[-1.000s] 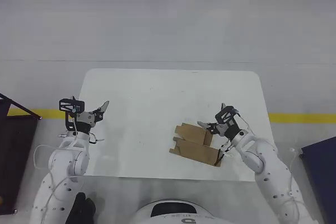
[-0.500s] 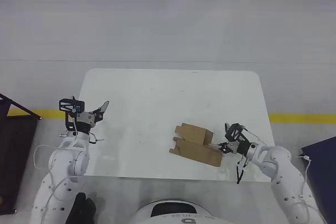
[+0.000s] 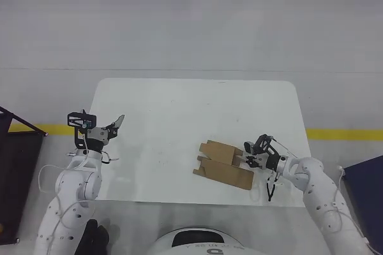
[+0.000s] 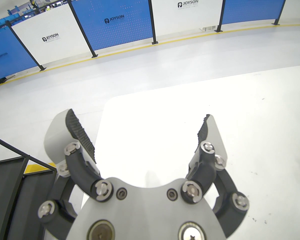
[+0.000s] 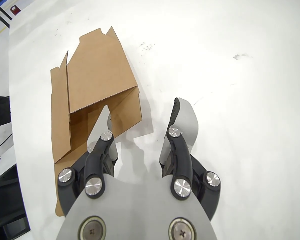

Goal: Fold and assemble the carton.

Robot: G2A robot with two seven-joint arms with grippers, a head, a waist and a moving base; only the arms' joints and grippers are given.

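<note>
Right gripper (image 3: 249,155) is pictured at the carton's (image 3: 222,164) open end, on the table's (image 3: 179,115) near right part, having been drawn back off the carton's far corner a second ago, swung out to its right side, and then brought in again toward the open mouth. In the right wrist view the fingers are only partly open and nothing is held. One finger (image 5: 103,118) is seen against the dark interior of the carton (image 5: 97,76), while the other is poised over bare table beside it, so the carton's end wall appears to be straddled; whether cardboard is touched cannot be told. The move is judged to be a re-approach for pinching that wall or flap. Assembly is judged barely begun, as the carton is still lying partly flattened, with its flaps unfolded. The left gripper (image 3: 97,121) has been kept unmoved over the table's left edge, well apart from the carton, and its fingers (image 4: 81,136) are spread wide with nothing between them. One carton, one table and two grippers are counted.
</note>
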